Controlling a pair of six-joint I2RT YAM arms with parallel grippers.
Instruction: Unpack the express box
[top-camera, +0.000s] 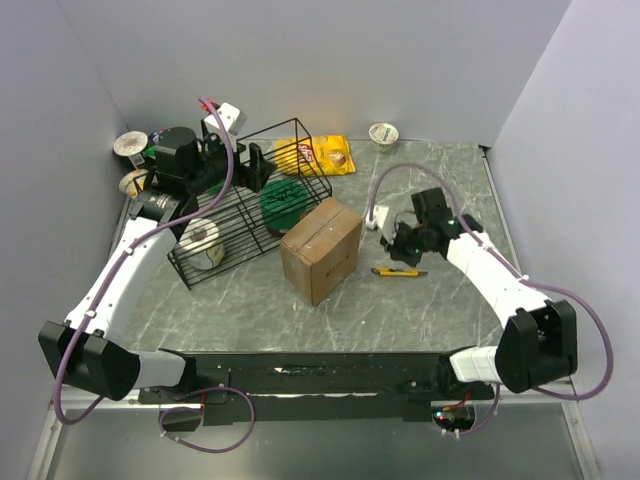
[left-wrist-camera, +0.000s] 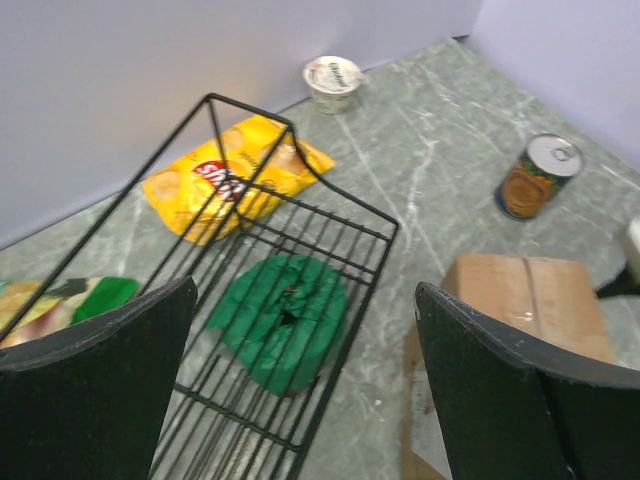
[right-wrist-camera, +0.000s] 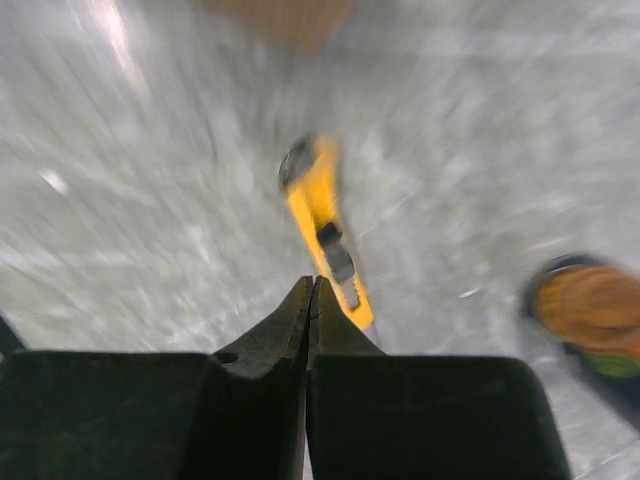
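The express box (top-camera: 320, 250), a brown taped carton, stands closed in the middle of the table; one corner of the box (left-wrist-camera: 530, 300) shows in the left wrist view. My right gripper (top-camera: 405, 250) hovers to the box's right, just above a yellow utility knife (top-camera: 398, 271). In the blurred right wrist view, the right gripper (right-wrist-camera: 311, 286) is shut with nothing between its jaws, and the knife (right-wrist-camera: 322, 230) lies on the table just beyond the tips. My left gripper (left-wrist-camera: 300, 400) is wide open and empty, over the black wire basket (top-camera: 245, 200).
A green round packet (left-wrist-camera: 285, 315) lies under the basket wires. A yellow snack bag (top-camera: 318, 155) and a white cup (top-camera: 383, 133) sit at the back. An orange can (left-wrist-camera: 538, 177) stands right of the box. More cans (top-camera: 130, 145) stand in the far left corner.
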